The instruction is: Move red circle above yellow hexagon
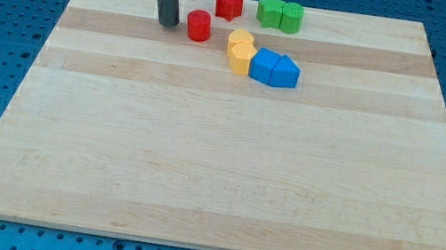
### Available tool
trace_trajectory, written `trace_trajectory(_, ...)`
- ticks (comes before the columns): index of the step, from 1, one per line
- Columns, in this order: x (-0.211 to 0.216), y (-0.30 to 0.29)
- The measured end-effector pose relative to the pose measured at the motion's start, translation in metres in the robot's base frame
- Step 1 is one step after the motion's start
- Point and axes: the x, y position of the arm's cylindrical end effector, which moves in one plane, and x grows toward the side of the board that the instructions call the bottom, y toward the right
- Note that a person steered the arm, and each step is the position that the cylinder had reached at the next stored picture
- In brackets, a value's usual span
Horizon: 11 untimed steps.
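The red circle (198, 25) is a short red cylinder near the view's top, left of centre. My tip (167, 23) stands just to its left, a small gap apart. The yellow hexagon (242, 58) lies to the right of and below the red circle, touching a second yellow block (239, 38) above it. The red circle is up and to the left of the hexagon, about level with the upper yellow block.
A red star-like block (230, 3) sits above the red circle. Two green blocks (269, 12) (291, 17) stand to its right. One of two blue blocks (264, 65) (286, 72) touches the yellow hexagon's right side. The wooden board (216, 169) lies on a blue perforated table.
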Motion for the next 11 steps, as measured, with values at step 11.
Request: trace_trajectory(11,0.033,0.093)
